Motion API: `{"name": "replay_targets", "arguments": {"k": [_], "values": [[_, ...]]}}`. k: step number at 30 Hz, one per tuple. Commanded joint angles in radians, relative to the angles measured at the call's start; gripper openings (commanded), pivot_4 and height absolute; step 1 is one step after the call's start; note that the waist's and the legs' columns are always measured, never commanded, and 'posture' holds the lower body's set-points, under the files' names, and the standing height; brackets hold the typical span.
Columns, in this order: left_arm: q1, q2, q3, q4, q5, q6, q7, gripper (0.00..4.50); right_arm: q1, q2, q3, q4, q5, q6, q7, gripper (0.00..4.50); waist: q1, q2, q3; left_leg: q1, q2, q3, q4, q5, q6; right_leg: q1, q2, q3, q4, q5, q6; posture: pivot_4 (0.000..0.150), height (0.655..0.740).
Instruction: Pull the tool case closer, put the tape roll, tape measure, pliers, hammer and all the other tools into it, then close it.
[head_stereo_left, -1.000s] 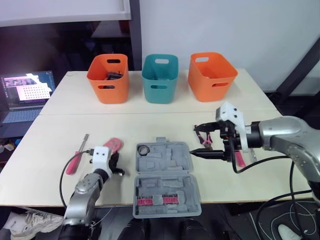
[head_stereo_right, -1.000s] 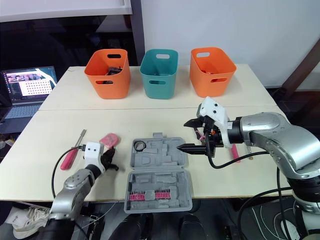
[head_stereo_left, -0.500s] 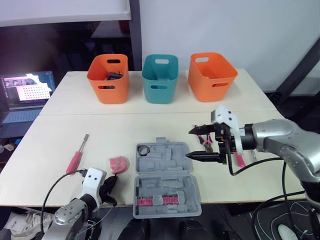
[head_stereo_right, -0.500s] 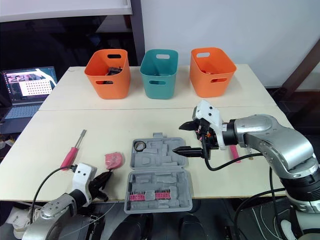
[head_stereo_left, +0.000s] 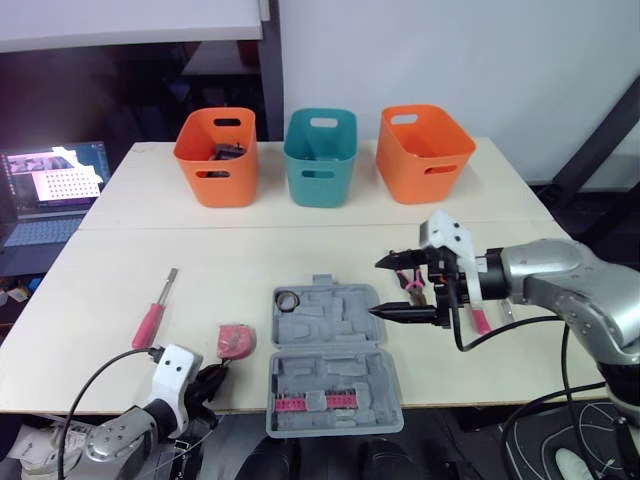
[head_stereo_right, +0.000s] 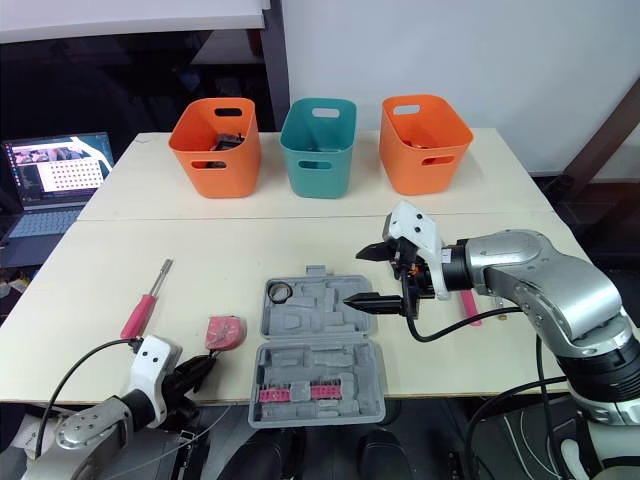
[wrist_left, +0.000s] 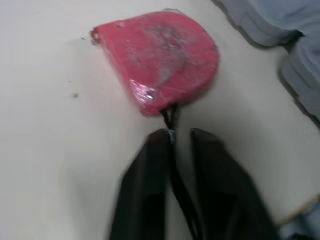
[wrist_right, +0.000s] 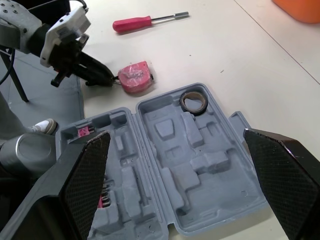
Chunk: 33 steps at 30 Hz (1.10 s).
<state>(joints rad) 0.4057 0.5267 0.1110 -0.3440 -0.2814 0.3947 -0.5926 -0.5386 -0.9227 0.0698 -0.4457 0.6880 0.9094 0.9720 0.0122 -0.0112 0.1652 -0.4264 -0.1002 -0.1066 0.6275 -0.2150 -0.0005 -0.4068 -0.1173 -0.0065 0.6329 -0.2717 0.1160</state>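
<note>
Right arm (head_stereo_left: 565, 275): rounded silver-grey metal shell, black band at wrist joint. Right wrist housing (head_stereo_left: 447, 234): white, angular, wedge-shaped. Right cable (head_stereo_left: 470, 347): black, thin, looped below forearm. Right gripper (head_stereo_left: 376, 288): two black fingers, long, tapering to points; pads (wrist_right: 87, 170) with fine cross-hatch texture. Left arm (head_stereo_left: 110, 442): grey shell. Left wrist housing (head_stereo_left: 172, 370): white, boxy, rounded corners. Left cable (head_stereo_left: 100, 368): black, thin, arched. Left gripper (wrist_left: 179, 136): two black fingers, smooth, rounded tips.

Bare surface (head_stereo_left: 200, 255) lies open between the baskets (head_stereo_left: 322, 160) and the open tool case (head_stereo_left: 330, 350). The right tool (head_stereo_left: 376, 288), fingers spread, hangs over the case's right edge. Left of it, tape measure (head_stereo_left: 237, 342), left tool (wrist_left: 175, 136) opening around its strap, and screwdriver (head_stereo_left: 155, 315) crowd the approach.
</note>
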Motion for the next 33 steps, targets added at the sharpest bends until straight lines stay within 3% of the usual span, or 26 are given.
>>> {"name": "replay_targets", "arguments": {"k": [1,4,9,15,21,28,33], "values": [[0.022,0.062,0.076,0.017,0.01,-0.088,-0.059,3.0,-0.001,-0.003,-0.033,-0.026,0.009,-0.002,-0.003,4.5,0.0,0.0,0.0,0.0,0.0,0.0,0.0,0.0,0.0,0.0,0.0,0.0,0.0,0.0,0.0,0.15,0.7329],[0.021,0.112,0.118,0.028,-0.036,-0.159,-0.162,4.48,0.014,-0.008,-0.041,-0.039,0.015,0.001,-0.003,4.5,0.003,0.001,0.0,0.0,0.0,0.0,0.0,0.0,-0.001,0.0,0.0,0.0,-0.001,0.0,0.0,0.15,0.7329],[-0.134,0.224,0.12,0.136,-0.074,-0.244,-0.357,4.48,0.015,0.003,-0.041,-0.054,0.022,0.008,-0.014,4.5,0.005,0.001,0.001,-0.001,0.0,0.0,0.0,-0.001,-0.001,0.0,0.0,-0.001,-0.002,0.0,0.0,0.15,0.7329],[-0.432,0.308,-0.019,0.392,-0.001,-0.377,-0.571,4.48,0.041,0.018,-0.06,-0.09,0.038,0.026,-0.059,4.5,0.0,0.002,0.001,-0.001,0.0,0.0,-0.001,0.001,0.002,0.0,0.0,-0.001,-0.002,0.0,0.0,0.15,0.7329],[-0.612,0.294,-0.17,0.592,0.095,-0.543,-0.713,4.48,0.09,0.019,-0.11,-0.149,0.073,0.063,-0.124,4.5,-0.001,0.001,0.001,-0.001,0.0,0.001,-0.003,0.001,0.003,-0.001,0.0,0.0,-0.001,0.003,0.004,0.15,0.7329],[-0.791,0.23,-0.256,0.859,0.199,-0.704,-0.719,4.48,0.137,0.024,-0.142,-0.209,0.117,0.099,-0.185,4.5,0.0,0.001,0.001,-0.001,0.0,0.0,-0.003,0.001,0.003,-0.001,0.0,0.0,-0.001,0.003,0.004,0.15,0.7329],[-0.832,0.208,-0.286,0.943,0.218,-0.773,-0.762,4.48,0.144,0.015,-0.157,-0.218,0.134,0.11,-0.201,4.5,-0.001,0.001,0.001,-0.001,0.0,0.0,-0.003,0.001,0.003,0.0,0.0,0.0,-0.001,0.003,0.004,0.15,0.7329]]}}
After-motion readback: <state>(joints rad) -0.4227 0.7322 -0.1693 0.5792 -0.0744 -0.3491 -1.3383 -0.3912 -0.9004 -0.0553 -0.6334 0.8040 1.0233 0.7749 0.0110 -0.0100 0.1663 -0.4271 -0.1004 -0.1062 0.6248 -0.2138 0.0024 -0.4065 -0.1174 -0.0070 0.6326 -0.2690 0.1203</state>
